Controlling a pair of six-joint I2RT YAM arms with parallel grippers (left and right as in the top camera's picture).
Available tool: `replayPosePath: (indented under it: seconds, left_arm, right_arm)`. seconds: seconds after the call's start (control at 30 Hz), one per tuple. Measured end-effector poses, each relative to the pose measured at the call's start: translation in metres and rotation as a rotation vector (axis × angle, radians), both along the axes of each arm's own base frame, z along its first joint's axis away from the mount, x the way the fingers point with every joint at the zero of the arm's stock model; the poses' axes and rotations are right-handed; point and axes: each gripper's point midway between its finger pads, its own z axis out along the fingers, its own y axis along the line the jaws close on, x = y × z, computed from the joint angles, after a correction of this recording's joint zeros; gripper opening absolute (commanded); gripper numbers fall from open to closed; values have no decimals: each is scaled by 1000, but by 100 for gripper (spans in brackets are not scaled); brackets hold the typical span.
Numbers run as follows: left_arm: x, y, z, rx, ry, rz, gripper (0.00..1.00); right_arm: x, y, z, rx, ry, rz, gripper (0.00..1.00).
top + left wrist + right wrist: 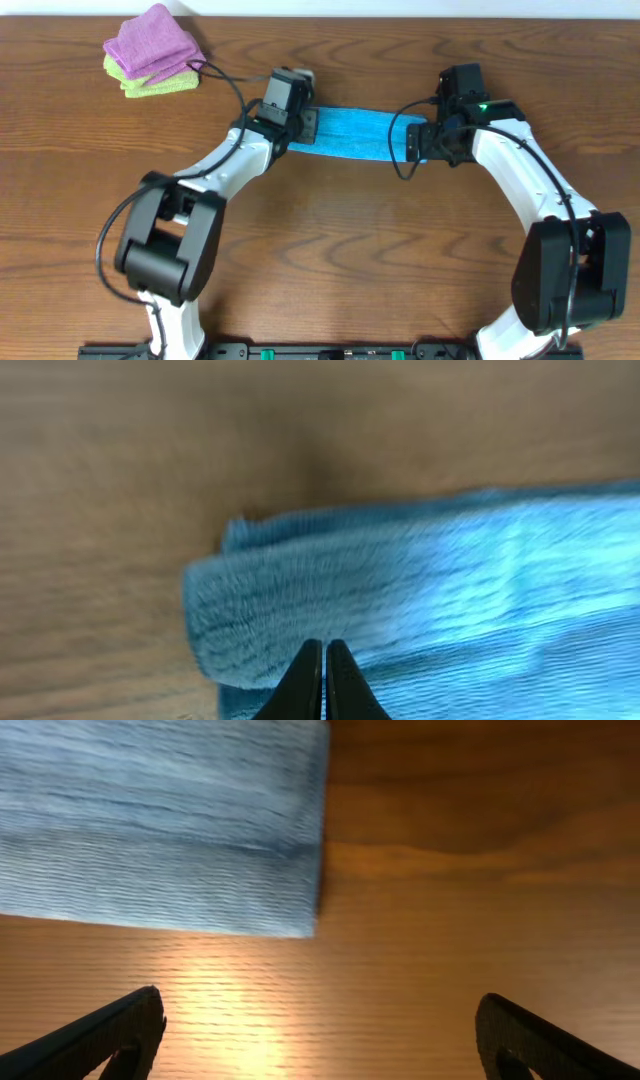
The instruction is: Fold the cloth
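L gripper (325, 663): fingers pressed together, no real gap. Tips sit at the cloth (420, 590), near its L end, where the top layer rolls over in a rounded edge. Can't tell if any fabric is nipped betw. them.
R gripper (318, 1005): spread wide, nothing held. Hangs over bare table (450, 870), w/ the cloth's corner just ahead of the fingers, not touching.
Cloth pos.: centre-back of table, betw. the two wrists. Lies as a long narrow strip running L–R, slightly slanted.
Layers: L wrist view shows at least 2 layers at that end. R end looks flat w/ a clean square corner.
Done so far (est.): at least one fold is in, since the cloth is down to a strip.
Left to do (est.): fold the strip end to end, prob. once or twice, into a compact square like the folded ones nearby. Then let go & tidy the edges.
Progress: approx. mid-task, my guess.
Other items: purple cloth (152, 40) stacked on light-green cloth (160, 86), both folded, at the back L corner, well apart from the work.
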Motion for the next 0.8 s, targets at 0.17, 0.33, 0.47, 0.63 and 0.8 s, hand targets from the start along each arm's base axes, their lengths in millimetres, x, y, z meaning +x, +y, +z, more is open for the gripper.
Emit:
replayPosePath:
  seconds: [0.17, 0.33, 0.47, 0.63, 0.8]
  left_arm:
    - [-1, 0, -7, 4, 13, 0, 6]
    - [-1, 0, -8, 5, 13, 0, 6]
    - [-1, 1, -20, 13, 30, 1, 6]
    - [-4, 0, -44, 24, 72, -4, 6]
    - [-4, 0, -45, 21, 76, -7, 5]
  right_arm:
    - [-3, -24, -1, -33, 19, -55, 99]
    - [-6, -34, -2, -38, 34, -78, 99]
    - [-9, -34, -3, -39, 46, -78, 99]
    - [-11, -34, -3, -40, 54, -78, 99]
    - [3, -31, 0, -2, -4, -79, 99]
